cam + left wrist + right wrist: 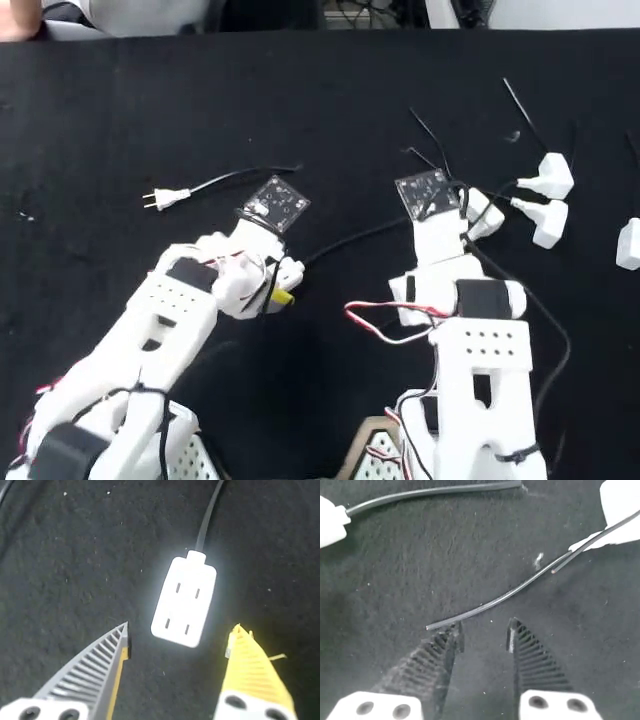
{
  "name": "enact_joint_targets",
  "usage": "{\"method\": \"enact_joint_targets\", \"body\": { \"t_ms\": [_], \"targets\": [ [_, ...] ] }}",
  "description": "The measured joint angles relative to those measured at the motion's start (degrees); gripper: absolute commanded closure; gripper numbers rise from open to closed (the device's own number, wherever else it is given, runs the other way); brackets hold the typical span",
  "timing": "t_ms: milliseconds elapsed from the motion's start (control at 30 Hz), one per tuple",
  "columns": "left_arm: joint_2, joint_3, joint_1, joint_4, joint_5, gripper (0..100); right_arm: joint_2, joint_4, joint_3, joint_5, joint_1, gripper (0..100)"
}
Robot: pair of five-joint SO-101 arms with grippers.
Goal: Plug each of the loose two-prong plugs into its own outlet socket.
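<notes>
The left gripper (181, 627) hangs spread wide and empty over the white outlet block (184, 600), the right gripper (485, 625) gapes empty just beside a thin black wire (495, 600), and one loose two-prong plug (165, 198) lies unplugged farther off on the black table (100, 100).

a black cloth-covered table (120, 110) carries a loose two-prong plug (165, 198) on a black cord at the left. a white outlet socket (184, 600) lies flat with its slots facing up. an upper white plug (549, 176) and a lower white plug (549, 222) lie close together at the right, near a thin black tie (495, 602).
</notes>
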Motion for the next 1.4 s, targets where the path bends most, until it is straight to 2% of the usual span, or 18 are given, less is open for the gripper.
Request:
{"method": "enact_joint_targets", "body": {
  "t_ms": [200, 433, 633, 767, 933, 1133, 1233, 1400],
  "targets": [
    [6.4, 0.0, 0.0, -4.5, -4.7, 69, -0.5, 0.0, 0.4, 0.0, 0.0, 83.9],
    [9.3, 0.0, 1.7, -9.0, -5.3, 69, -0.5, 0.0, 0.4, 0.0, 0.0, 83.9],
    [12.0, -2.8, 2.7, -9.6, -5.3, 69, -0.5, 0.0, 1.4, 0.0, 0.0, 83.9],
    [15.5, -4.1, 2.9, -9.6, -5.4, 78, -0.5, 0.0, 1.8, 0.0, 0.0, 83.9],
    [18.8, -5.5, 3.3, -9.6, -5.1, 98, -0.5, 0.0, 1.8, 0.0, 0.0, 83.9],
    [18.5, -5.7, 3.5, -9.4, 1.1, 97, -0.5, 0.0, 1.8, 0.0, 0.0, 83.9],
    [15.0, -5.6, 3.3, -5.0, 4.7, 97, -0.5, 0.0, 1.8, 0.0, 0.0, 83.9],
    [0.0, -5.6, 2.2, 10.0, 15.0, 97, -0.5, 0.0, 1.8, 0.0, 0.0, 83.9]
  ]
}}
